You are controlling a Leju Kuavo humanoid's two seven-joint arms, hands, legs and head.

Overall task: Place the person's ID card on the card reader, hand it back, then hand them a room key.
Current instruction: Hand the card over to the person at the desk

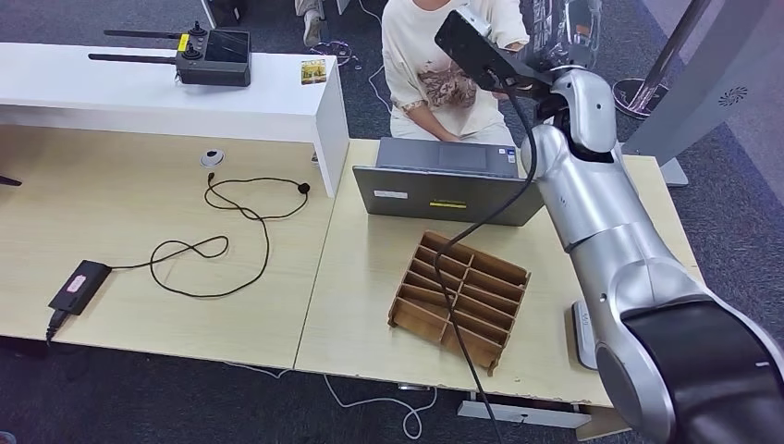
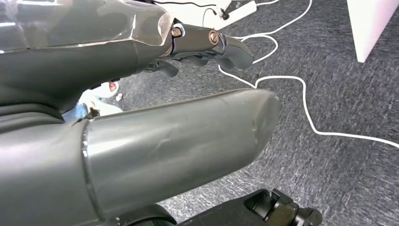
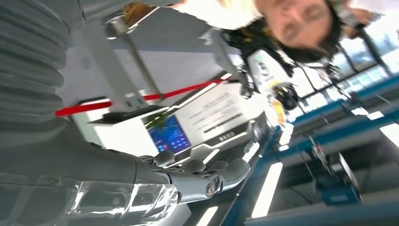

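Our right hand point(image 3: 197, 181) is raised toward the person point(image 1: 434, 65) at twelve o'clock, fingers stretched flat, holding nothing we can see. We cannot spot the ID card. The card reader point(image 1: 79, 285) lies at four o'clock on the wooden desk point(image 1: 139, 213), beside our right arm, not our empty, hanging left hand point(image 2: 207, 47).

The right arm point(image 1: 610, 240) climbs from the lower right corner of the head view to the top centre — silver, bent at the wrist. In the right wrist view the right hand point(image 3: 197, 176) lies stretched out, holding nothing. The left hand point(image 2: 207, 47) hangs low, fingers point(image 2: 235, 49) loosely curled — nothing in them.
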